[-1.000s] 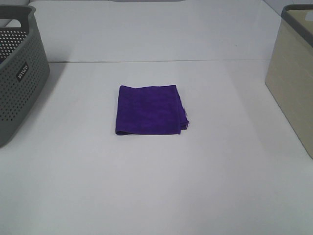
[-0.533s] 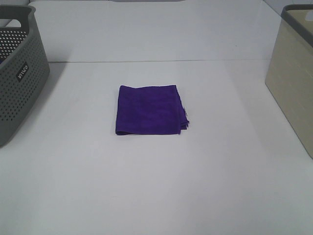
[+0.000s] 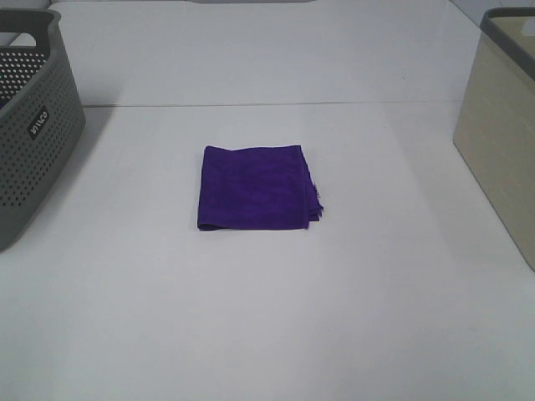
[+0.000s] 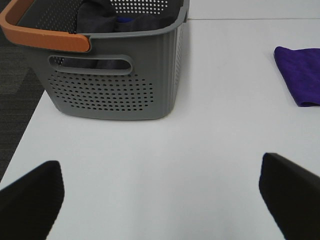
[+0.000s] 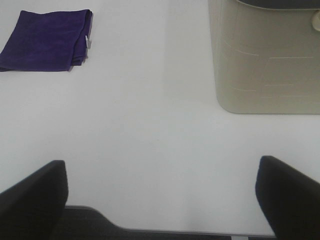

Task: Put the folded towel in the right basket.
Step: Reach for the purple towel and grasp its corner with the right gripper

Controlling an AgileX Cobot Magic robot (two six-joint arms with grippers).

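A folded purple towel lies flat in the middle of the white table. It also shows in the left wrist view and in the right wrist view. The beige right basket stands at the table's right edge and shows in the right wrist view. My left gripper is open and empty over the table near the grey basket. My right gripper is open and empty near the table's front edge. Neither arm shows in the exterior high view.
A grey perforated basket with an orange handle stands at the left edge, with dark cloth inside. A dark floor lies beyond the table's left edge.
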